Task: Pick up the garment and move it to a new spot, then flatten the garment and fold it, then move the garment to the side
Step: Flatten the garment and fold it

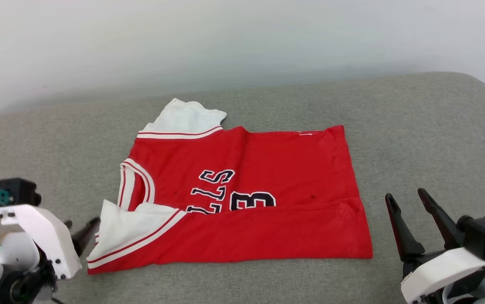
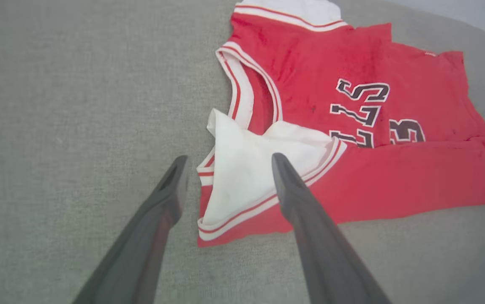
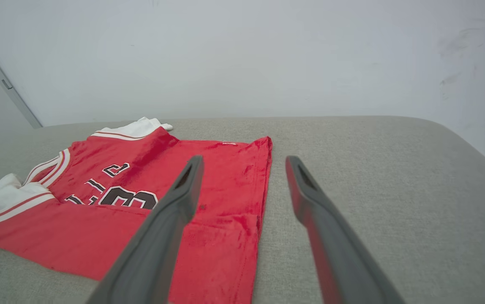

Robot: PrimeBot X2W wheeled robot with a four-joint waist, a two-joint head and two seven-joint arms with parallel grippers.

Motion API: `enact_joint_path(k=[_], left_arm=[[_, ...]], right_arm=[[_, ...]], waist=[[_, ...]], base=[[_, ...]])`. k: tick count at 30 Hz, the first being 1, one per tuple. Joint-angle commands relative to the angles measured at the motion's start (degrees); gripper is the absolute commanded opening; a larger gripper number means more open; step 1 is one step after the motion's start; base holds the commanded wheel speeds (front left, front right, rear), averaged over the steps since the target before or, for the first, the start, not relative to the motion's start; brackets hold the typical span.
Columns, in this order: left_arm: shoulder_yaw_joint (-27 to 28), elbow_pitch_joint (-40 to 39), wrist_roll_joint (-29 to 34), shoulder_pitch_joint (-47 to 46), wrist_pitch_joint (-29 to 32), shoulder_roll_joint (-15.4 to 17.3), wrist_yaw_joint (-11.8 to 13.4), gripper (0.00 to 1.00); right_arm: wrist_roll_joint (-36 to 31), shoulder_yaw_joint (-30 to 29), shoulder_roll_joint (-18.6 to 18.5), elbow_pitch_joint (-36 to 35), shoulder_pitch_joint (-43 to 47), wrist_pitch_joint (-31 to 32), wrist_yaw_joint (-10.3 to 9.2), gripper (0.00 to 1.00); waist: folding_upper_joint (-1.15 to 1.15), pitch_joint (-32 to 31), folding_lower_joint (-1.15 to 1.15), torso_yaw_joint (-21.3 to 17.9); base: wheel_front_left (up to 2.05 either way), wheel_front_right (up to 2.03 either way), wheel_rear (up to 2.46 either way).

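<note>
On the grey cushion (image 1: 415,126) the shirt (image 1: 246,198) lies half-folded, near edge turned over the print; left gripper (image 2: 229,157) spread empty by the white sleeve (image 2: 242,181), height unclear, right gripper (image 1: 405,192) spread empty off the hem, so a single-layer pinch would drag the fold open.

Garment (image 1: 268,160) print (image 1: 234,196) half covered by folded edge, left end effector (image 1: 83,223) mostly behind wrist (image 1: 44,236)
</note>
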Motion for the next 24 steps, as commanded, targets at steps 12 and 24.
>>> enact_joint_path(k=[12,24], left_arm=[[-5.2,7.23,-0.37,-0.64,10.66,1.21,1.25,1.0],[-8.34,13.34,-1.77,-2.35,11.76,-5.04,-2.72,0.0]], right_arm=[[-0.68,0.49,2.98,-5.6,0.69,0.28,-0.04,1.0],[-0.5,-2.87,2.09,-6.54,-1.7,0.8,-0.04,1.0]], waist=[[0.0,6.25,0.0,-4.15],[0.0,9.61,0.0,-4.3]], base=[[0.0,0.0,0.0],[0.0,0.0,0.0]])
